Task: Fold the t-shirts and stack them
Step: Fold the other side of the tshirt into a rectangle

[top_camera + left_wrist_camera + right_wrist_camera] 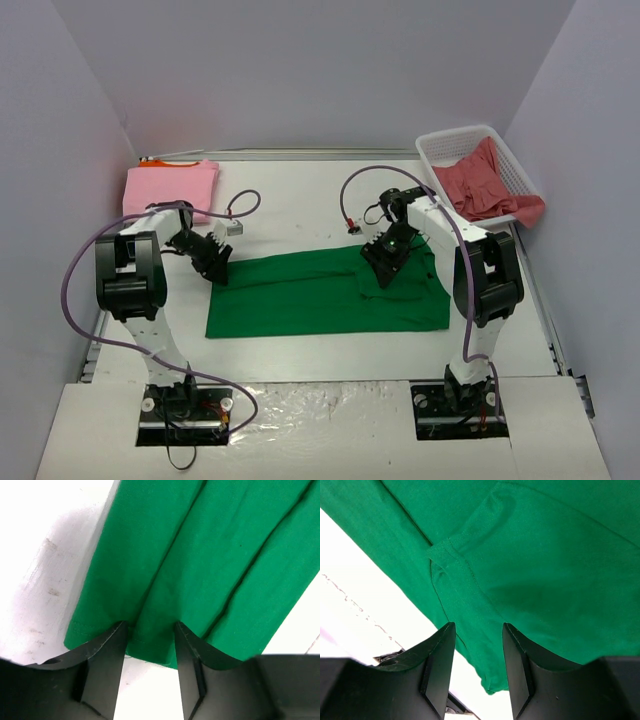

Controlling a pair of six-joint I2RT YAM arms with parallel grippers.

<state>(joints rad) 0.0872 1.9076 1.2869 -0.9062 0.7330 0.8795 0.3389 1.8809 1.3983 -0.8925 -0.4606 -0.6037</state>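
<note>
Far left of the green shirt (320,295), a pink shirt (170,190) lies folded in a soft, flat square, and a thin orange shirt (165,162) edge shows along its far side. The left gripper (218,268) sits at the green shirt's left end; in its wrist view the two matte black, wedge-shaped fingers (107,650) stand moderately apart over the stitched hem, clamping nothing. The green shirt itself lies in the middle of the white table (300,195), folded into a long, smooth rectangle, and shallow lengthwise creases run across the knit cloth. The right gripper (383,272) is over the shirt's right half, toward its far edge. Its black fingers (437,665) are also parted about as wide, with a seamed, doubled fold of cloth and a rounded corner lying beneath the gap, nothing pinched. Far right of the green shirt, a white plastic lattice basket (455,140) stands tilted against the wall, and a crumpled red shirt (485,185) spills over its near rim.
</note>
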